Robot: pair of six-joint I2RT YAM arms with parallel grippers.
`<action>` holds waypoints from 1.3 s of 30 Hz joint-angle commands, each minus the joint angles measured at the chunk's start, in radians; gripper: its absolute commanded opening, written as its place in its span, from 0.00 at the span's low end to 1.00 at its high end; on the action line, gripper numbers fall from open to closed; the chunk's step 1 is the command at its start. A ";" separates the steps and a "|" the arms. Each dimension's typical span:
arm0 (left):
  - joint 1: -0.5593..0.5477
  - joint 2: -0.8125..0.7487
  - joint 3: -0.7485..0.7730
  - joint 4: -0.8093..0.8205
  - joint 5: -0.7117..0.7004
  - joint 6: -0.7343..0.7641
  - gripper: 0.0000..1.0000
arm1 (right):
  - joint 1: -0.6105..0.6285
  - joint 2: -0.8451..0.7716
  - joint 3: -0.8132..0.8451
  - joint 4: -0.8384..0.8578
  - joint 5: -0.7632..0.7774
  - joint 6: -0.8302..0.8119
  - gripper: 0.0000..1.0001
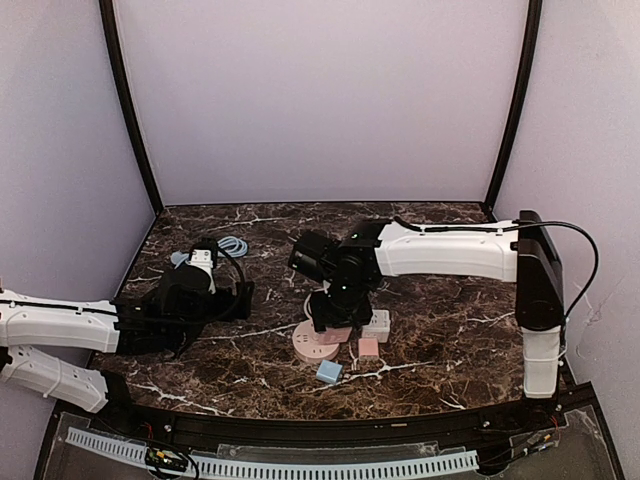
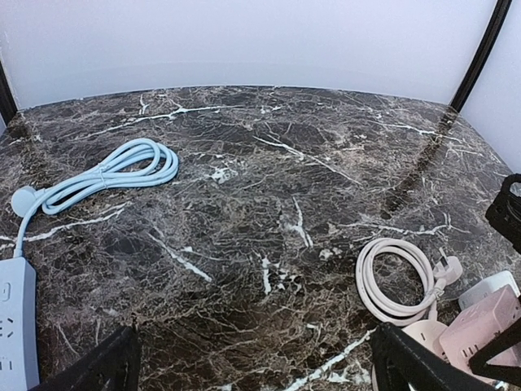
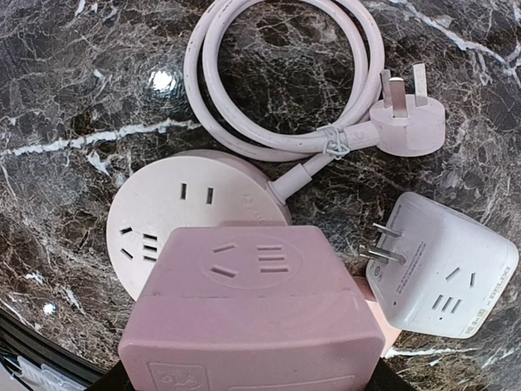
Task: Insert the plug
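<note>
Though its fingers are hidden, right gripper [image 1: 335, 328] clasps the pink adapter [image 3: 252, 326] — left gripper [image 2: 256, 366] wide.

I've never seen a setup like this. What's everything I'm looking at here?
Round socket: one, pink, mid-table.
Pink cord: one, coiled behind the socket, ending in a plug.
Pink cube adapters: two; one held at the round socket, one lying to its right.
White cube adapter: one, beside the socket, prongs showing.
Blue cube: one, nearest the arm bases.
Power strip: one, light blue, far left.
Blue cord: one, coiled, running to the power strip.
Table: one, dark marble.
Arms: two, white and black, left arm and right arm; left jaws open and empty, right jaws shut on a pink cube adapter.
</note>
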 commanded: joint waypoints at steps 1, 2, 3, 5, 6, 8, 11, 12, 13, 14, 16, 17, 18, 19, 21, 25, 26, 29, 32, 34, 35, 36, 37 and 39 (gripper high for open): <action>0.006 0.005 -0.020 0.013 -0.020 0.016 0.99 | 0.006 0.026 0.025 -0.012 0.018 0.007 0.00; 0.006 0.005 -0.020 0.013 -0.020 0.016 0.99 | 0.006 0.028 0.026 -0.014 0.020 0.007 0.00; 0.006 0.005 -0.020 0.013 -0.021 0.017 0.99 | 0.005 0.030 0.026 -0.016 0.024 0.007 0.00; 0.005 0.005 -0.020 0.013 -0.022 0.017 0.99 | 0.005 0.032 0.027 -0.021 0.030 0.007 0.00; 0.006 0.005 -0.019 0.013 -0.022 0.017 0.99 | 0.006 0.031 0.028 -0.026 0.033 0.008 0.00; 0.005 0.005 -0.021 0.013 -0.022 0.018 0.99 | 0.005 0.030 0.026 -0.032 0.038 0.010 0.00; 0.005 0.007 -0.020 0.014 -0.023 0.018 0.99 | 0.006 0.024 0.018 -0.033 0.037 0.011 0.00; 0.005 0.007 -0.021 0.015 -0.023 0.018 0.99 | 0.006 0.023 0.015 -0.033 0.036 0.012 0.00; 0.006 0.009 -0.020 0.016 -0.023 0.018 0.99 | 0.005 0.023 0.013 -0.034 0.034 0.009 0.00; 0.005 0.010 -0.019 0.016 -0.023 0.018 0.99 | 0.006 0.023 0.012 -0.033 0.031 0.009 0.00; 0.005 0.012 -0.019 0.016 -0.023 0.018 0.99 | 0.006 0.023 0.007 -0.034 0.025 0.008 0.00; 0.006 0.012 -0.018 0.016 -0.023 0.018 0.99 | 0.007 0.023 0.005 -0.035 0.023 0.007 0.00; 0.005 0.012 -0.018 0.016 -0.023 0.018 0.99 | 0.008 0.022 0.004 -0.035 0.021 0.007 0.00; 0.006 0.012 -0.018 0.016 -0.023 0.018 0.99 | 0.008 0.022 0.004 -0.037 0.019 0.007 0.00; 0.005 0.012 -0.019 0.016 -0.023 0.018 0.99 | 0.009 0.017 0.001 -0.037 0.017 0.008 0.00; 0.005 0.013 -0.019 0.016 -0.024 0.018 0.99 | 0.012 0.012 -0.005 -0.036 0.013 0.012 0.00; 0.004 0.012 -0.019 0.016 -0.024 0.019 0.99 | 0.012 0.010 -0.007 -0.037 0.012 0.012 0.00; 0.006 0.014 -0.019 0.017 -0.024 0.018 0.99 | 0.017 0.006 -0.006 -0.036 0.007 0.011 0.00; 0.006 0.015 -0.019 0.018 -0.024 0.018 0.99 | 0.024 0.002 -0.003 -0.037 0.005 0.012 0.00; 0.006 0.015 -0.018 0.018 -0.024 0.018 0.99 | 0.024 0.001 0.000 -0.042 0.007 0.015 0.00; 0.005 0.015 -0.019 0.018 -0.024 0.018 0.99 | 0.024 0.000 0.000 -0.044 0.009 0.015 0.00; 0.006 0.016 -0.019 0.018 -0.024 0.018 0.99 | 0.024 -0.002 0.000 -0.047 0.012 0.016 0.00; 0.006 0.016 -0.019 0.018 -0.024 0.018 0.99 | 0.024 -0.005 0.000 -0.047 0.015 0.018 0.00; 0.006 0.016 -0.019 0.018 -0.024 0.018 0.99 | 0.025 -0.010 0.000 -0.048 0.019 0.018 0.00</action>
